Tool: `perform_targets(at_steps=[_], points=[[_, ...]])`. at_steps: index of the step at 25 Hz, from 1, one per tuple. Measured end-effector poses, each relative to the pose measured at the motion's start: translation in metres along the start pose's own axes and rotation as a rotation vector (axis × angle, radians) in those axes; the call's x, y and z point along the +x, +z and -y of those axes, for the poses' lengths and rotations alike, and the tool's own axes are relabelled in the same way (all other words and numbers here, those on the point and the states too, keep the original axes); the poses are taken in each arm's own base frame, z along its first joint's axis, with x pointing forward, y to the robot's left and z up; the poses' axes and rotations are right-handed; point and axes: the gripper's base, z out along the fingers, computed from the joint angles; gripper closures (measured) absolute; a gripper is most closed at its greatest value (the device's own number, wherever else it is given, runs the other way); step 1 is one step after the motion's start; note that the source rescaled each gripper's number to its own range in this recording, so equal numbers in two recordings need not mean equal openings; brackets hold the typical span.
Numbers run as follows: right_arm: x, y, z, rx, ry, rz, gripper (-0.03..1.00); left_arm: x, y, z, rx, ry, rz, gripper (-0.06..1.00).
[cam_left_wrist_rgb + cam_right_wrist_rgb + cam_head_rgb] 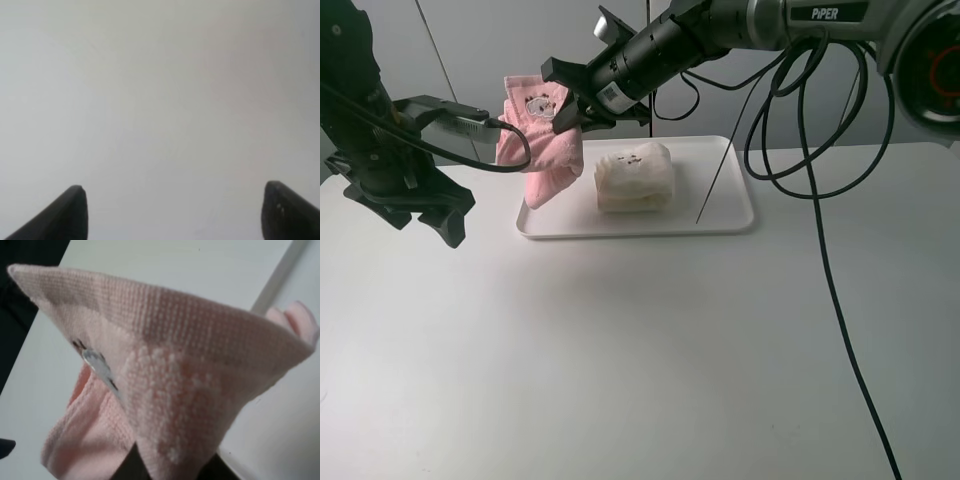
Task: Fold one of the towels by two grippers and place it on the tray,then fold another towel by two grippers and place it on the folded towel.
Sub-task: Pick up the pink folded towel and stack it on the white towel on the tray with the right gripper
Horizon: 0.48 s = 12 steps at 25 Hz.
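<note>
The step in hand appears to be the second placement: the cream-white towel (634,176) already lies folded on the tray (730,222), near the tray's middle, and the pink towel (542,135) is in the air, carried by the right claw (570,115). The right claw is clamped on the pink towel's upper fold; in the right wrist view the cloth (170,390) fills the middle of the frame and the dark fingertips show at the bottom edge, pinching it; the grip is also read from the high view, where the towel hangs from the claw. The pink towel hangs over the tray's left end, its lowest fold close to or touching the tray rim there; which of the two cannot be told. It hangs just beside the cream-white towel, not above it. The left claw (430,215) stands with its jaws spread wide and empty, over the table (640,360) well apart from the tray's left end; the left wrist view shows only bare table between its fingertips (70,215). The next move likely calls for carrying the pink towel toward the tray's middle, centring it over the cream-white towel, lowering until the folds rest, then releasing. The hanging folds may open during transfer.
</note>
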Motion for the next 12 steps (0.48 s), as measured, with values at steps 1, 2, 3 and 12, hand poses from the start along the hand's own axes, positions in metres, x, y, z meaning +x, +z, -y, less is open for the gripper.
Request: perform_targets(at_steps=[1, 2, 3, 12], points=[[-0.002, -0.004, 0.005, -0.002, 0.019, 0.008, 0.87, 0.000, 0.000, 0.000, 0.000, 0.000, 0.000, 0.03], [-0.004, -0.006, 0.008, -0.002, 0.027, 0.012, 0.87, 0.000, 0.000, 0.000, 0.000, 0.000, 0.000, 0.03], [-0.006, -0.009, 0.011, 0.000, 0.037, 0.018, 0.87, 0.000, 0.000, 0.000, 0.000, 0.000, 0.000, 0.03], [-0.008, -0.013, 0.028, 0.020, 0.058, 0.020, 0.87, 0.000, 0.000, 0.000, 0.000, 0.002, -0.005, 0.03]])
